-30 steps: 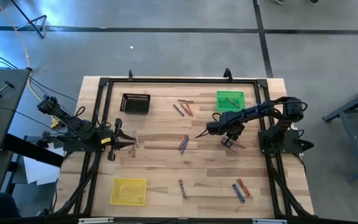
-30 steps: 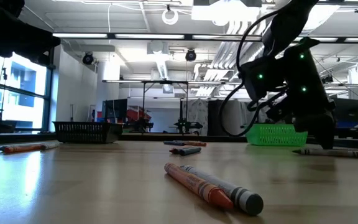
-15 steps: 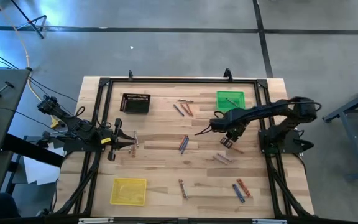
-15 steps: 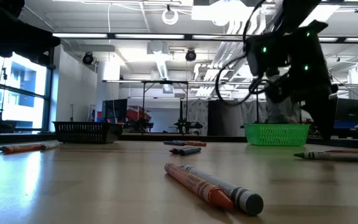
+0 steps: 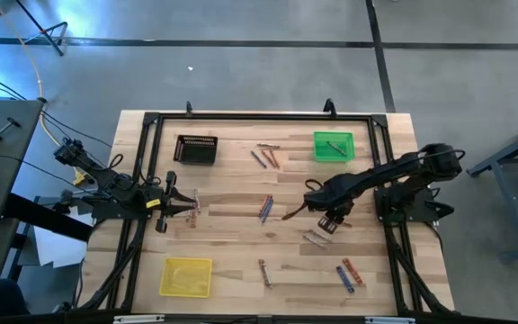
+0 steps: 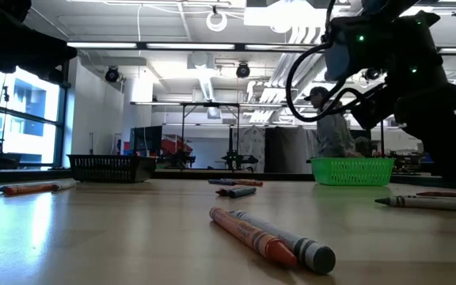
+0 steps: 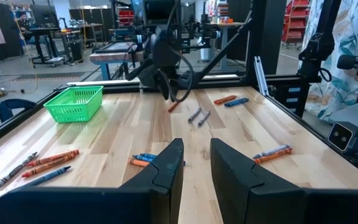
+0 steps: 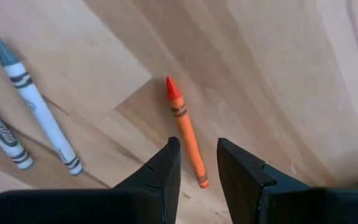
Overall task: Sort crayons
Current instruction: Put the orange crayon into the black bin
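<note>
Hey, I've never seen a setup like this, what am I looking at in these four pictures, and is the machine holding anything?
These are two dark robot arms at a wooden table, each ending in a two-finger gripper. One picture looks straight down from overhead, one looks level across the tabletop, and two come from cameras on the arms' wrists.

Crayons lie scattered in small groups. There are also three trays: a black one, a green one and a yellow one.

The right gripper is open and hangs just above an orange crayon, with two grey ones beside it. The left gripper waits open at the table's left edge. Neither holds anything.
</note>
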Motion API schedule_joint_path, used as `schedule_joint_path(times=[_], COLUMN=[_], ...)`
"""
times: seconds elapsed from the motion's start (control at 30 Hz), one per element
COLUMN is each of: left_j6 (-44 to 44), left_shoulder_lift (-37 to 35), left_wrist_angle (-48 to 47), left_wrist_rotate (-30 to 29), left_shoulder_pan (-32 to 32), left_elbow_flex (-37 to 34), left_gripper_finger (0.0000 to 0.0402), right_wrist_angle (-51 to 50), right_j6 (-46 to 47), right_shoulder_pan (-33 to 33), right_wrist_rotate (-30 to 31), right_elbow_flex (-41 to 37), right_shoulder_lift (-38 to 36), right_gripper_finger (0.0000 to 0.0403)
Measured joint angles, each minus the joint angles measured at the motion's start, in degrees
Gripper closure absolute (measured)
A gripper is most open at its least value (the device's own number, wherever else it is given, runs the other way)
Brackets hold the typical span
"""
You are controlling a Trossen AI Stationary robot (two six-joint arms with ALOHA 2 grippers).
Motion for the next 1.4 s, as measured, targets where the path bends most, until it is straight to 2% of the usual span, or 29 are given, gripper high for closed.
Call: schedule_joint_path(times=[0.33,0.57,0.83,0.93,1.13,1.4], left_j6=[0.01,0.01,0.01,0.01,0.01,0.01], left_shoulder_lift=[0.0,0.0,-0.02,-0.02,-0.01,0.0], left_wrist_angle=[0.0,0.0,0.0,0.0,0.0,0.0], left_wrist_rotate=[0.0,0.0,0.0,0.0,0.0,0.0], left_shoulder_pan=[0.01,0.0,-0.01,0.0,-0.01,-0.01], left_elbow_flex=[0.0,0.0,0.0,0.0,0.0,0.0], left_gripper_finger=[0.0332,0.0332,0.0332,0.0332,0.0332,0.0332], right_wrist_angle=[2.23,2.69,3.31,3.34,3.22,2.13], right_j6=[1.43,-0.2,-1.48,-1.48,-1.55,-1.73], right_shoulder_pan=[0.95,1.38,1.43,1.43,1.43,1.43], right_wrist_rotate=[-0.88,-1.94,-1.64,-1.41,-0.95,-0.84], right_elbow_flex=[0.02,0.04,0.2,0.2,0.15,0.37], right_shoulder_lift=[2.87,6.77,7.85,7.85,7.85,7.93], right_gripper_finger=[0.0305,0.0305,0.0306,0.0322,0.039,0.0394])
